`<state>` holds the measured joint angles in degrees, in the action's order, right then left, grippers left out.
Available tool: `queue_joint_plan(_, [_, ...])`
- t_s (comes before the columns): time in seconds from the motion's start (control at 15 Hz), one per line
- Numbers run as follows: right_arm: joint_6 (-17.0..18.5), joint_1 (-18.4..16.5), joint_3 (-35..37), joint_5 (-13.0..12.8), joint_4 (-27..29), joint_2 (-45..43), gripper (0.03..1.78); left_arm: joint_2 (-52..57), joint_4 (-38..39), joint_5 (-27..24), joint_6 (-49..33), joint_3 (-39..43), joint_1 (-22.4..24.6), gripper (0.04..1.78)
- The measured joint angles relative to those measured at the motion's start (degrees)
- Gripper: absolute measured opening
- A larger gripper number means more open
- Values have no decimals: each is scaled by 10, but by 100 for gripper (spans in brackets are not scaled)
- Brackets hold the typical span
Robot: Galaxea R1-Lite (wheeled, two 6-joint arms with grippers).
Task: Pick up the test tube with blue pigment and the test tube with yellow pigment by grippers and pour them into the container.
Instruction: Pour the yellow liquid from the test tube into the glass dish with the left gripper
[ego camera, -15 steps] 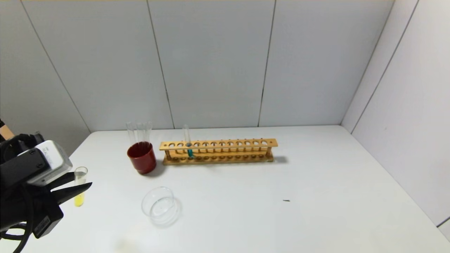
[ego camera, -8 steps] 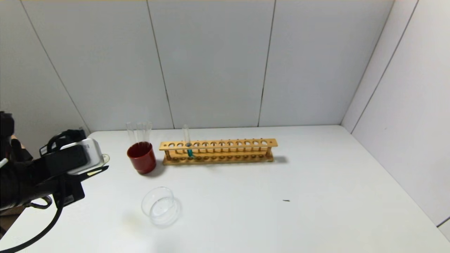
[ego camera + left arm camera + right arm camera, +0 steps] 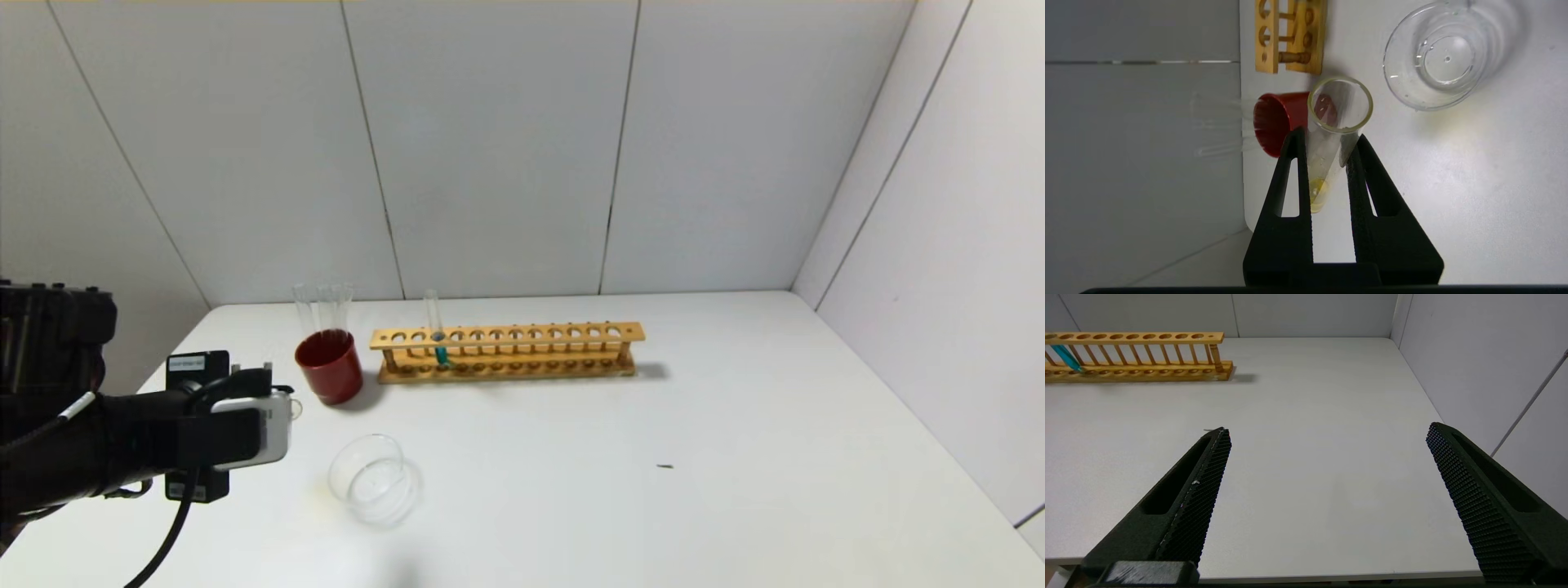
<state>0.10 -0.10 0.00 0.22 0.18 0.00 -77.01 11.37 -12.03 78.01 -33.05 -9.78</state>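
My left gripper is shut on the test tube with yellow pigment, which lies tilted with its open mouth toward the dish's side. A little yellow liquid sits at its rounded end. In the head view the left wrist hovers left of the container, a clear glass dish with nothing in it. The test tube with blue pigment stands in the wooden rack. My right gripper is open over bare table at the near right, holding nothing.
A dark red cup with colourless tubes stands left of the rack, just behind my left wrist. A small dark speck lies on the white table. Grey walls close in the back and right.
My left arm has swung right toward the dish and rolled over. The yellow tube has gone from upright to tilted, and my wrist now hides most of it in the head view.
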Motion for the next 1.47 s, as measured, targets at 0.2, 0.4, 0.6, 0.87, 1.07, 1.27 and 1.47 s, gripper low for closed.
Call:
queue_joint_plan(0.2, [0, 0, 0, 0, 0, 0, 175, 3, 31, -1, 13, 25, -14, 31])
queue_joint_plan(0.4, [0, 0, 0, 0, 0, 0, 175, 2, 72, 5, 29, 41, -17, 31])
queue_joint_plan(0.6, [0, 0, 0, 0, 0, 0, 175, -7, 74, 4, 21, 48, -18, 31])
queue_joint_plan(0.87, [0, 0, 0, 0, 0, 0, 175, -18, 74, 4, 13, 57, -21, 31])
queue_joint_plan(1.07, [0, 0, 0, 0, 0, 0, 175, -30, 83, 4, 19, 54, -24, 31])
queue_joint_plan(1.27, [0, 0, 0, 0, 0, 0, 175, -49, 130, 5, 19, 50, -39, 31])
queue_joint_plan(1.47, [0, 0, 0, 0, 0, 0, 175, -94, 237, 3, 12, 50, -57, 31])
